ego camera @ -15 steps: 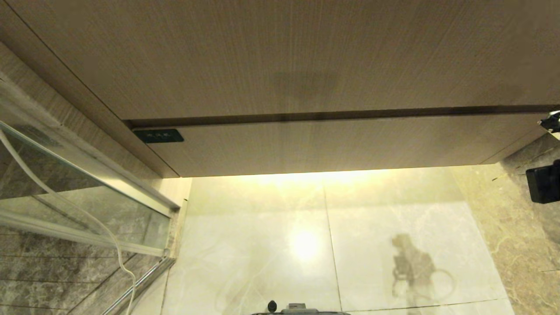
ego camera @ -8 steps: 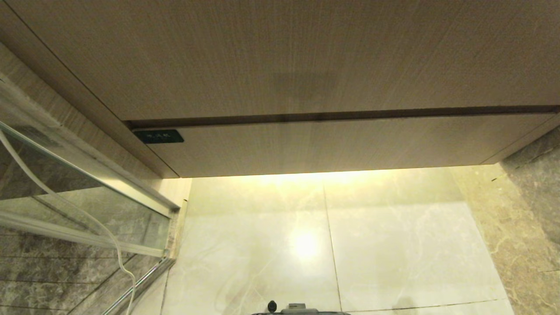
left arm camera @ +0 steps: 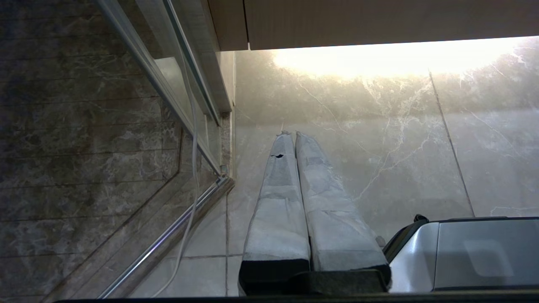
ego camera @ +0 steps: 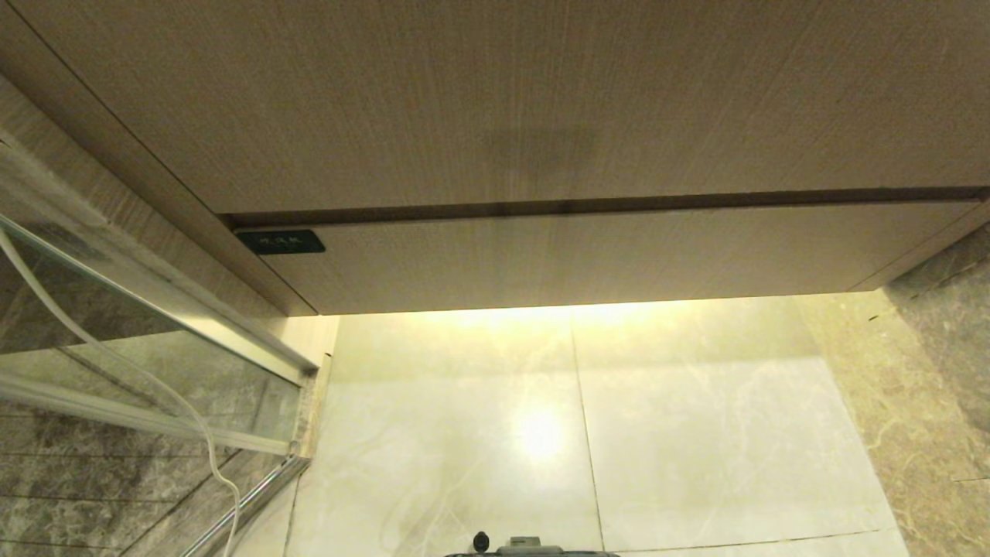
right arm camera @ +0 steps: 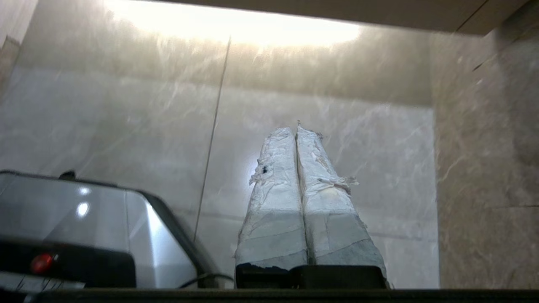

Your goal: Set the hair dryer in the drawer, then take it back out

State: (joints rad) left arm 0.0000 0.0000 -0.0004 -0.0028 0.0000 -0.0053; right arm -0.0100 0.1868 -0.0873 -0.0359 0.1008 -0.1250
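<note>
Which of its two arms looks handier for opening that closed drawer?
Hard to call. The drawer is shut and both grippers hang low over the floor tiles, fingers pressed together: left gripper nearer the glass door, right gripper toward the marble wall. Neither is nearer.

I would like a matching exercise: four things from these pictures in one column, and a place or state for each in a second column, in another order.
Things:
1. wide beige wood-grain drawer
2. small dark label
3. left gripper
4. thin white cable

Places or states:
A. hangs beside the glass panel
B. pushed shut
C. fingers pressed together over the marble floor
D. on the drawer front's left end

Pairs: 1-B, 2-D, 3-C, 4-A
</note>
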